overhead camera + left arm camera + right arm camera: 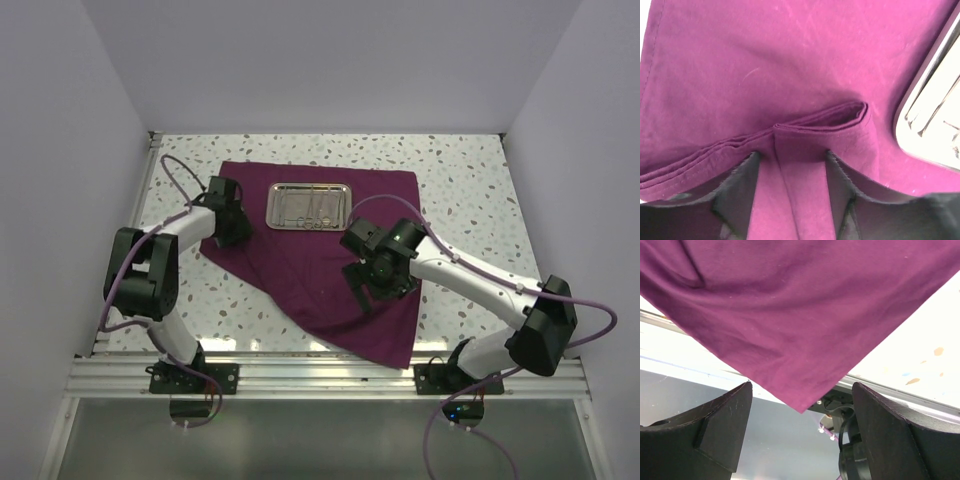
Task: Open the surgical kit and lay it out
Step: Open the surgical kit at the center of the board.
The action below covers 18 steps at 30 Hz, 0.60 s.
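The purple cloth (320,275) lay spread open on the speckled bench (470,190), one corner reaching the near rail (330,372). On its far part sat the steel tray (308,185), with slim steel instruments (312,208) lying inside it.

The left claw (235,228) was at the cloth's left edge, just left of the tray. In the left wrist view it had narrowed on a fold of the cloth, which filled the gap between its fingers (735,200); a doubled hem lay just beyond the tips.

The right claw (365,285) hung over the near right part of the cloth, spread wide with nothing between its fingers (725,430). The cloth's near corner showed below them.
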Motion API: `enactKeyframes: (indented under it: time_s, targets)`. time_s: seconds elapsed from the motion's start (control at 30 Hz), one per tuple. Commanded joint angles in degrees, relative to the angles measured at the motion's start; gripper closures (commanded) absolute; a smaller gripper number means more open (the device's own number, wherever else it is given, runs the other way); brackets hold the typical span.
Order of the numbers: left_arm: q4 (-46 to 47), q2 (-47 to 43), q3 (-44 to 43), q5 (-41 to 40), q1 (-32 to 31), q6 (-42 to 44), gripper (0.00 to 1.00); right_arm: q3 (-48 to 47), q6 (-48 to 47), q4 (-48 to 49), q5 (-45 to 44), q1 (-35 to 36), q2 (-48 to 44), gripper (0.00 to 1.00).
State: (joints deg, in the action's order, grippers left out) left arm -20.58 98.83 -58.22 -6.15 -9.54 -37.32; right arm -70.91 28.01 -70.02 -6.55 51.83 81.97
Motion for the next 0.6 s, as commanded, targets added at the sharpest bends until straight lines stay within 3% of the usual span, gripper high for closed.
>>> enactKeyframes:
  time_s: [0.0, 0.3, 0.47, 0.57]
  targets:
    - [4.23, 2.07, -3.47, 0.62, -0.3, 0.41, 0.46, -2.82, 1.35, -3.1, -2.42, -0.51, -1.12, 0.15]
    - [3.26, 3.92, -8.14, 1.32, -0.57, 0.41, 0.67, -5.46, 0.21, -3.63, -3.3, -0.59, 1.87, 0.15]
    - [1.86, 6.02, -10.42, 1.23, -0.57, 0.58, 0.69, -6.25, -0.32, -3.63, -3.38, -0.59, 3.37, 0.16]
    - [2.03, 6.64, -10.87, 1.32, -0.57, 0.85, 0.78, -6.25, -0.5, -3.37, -3.65, -0.77, 3.54, 0.16]
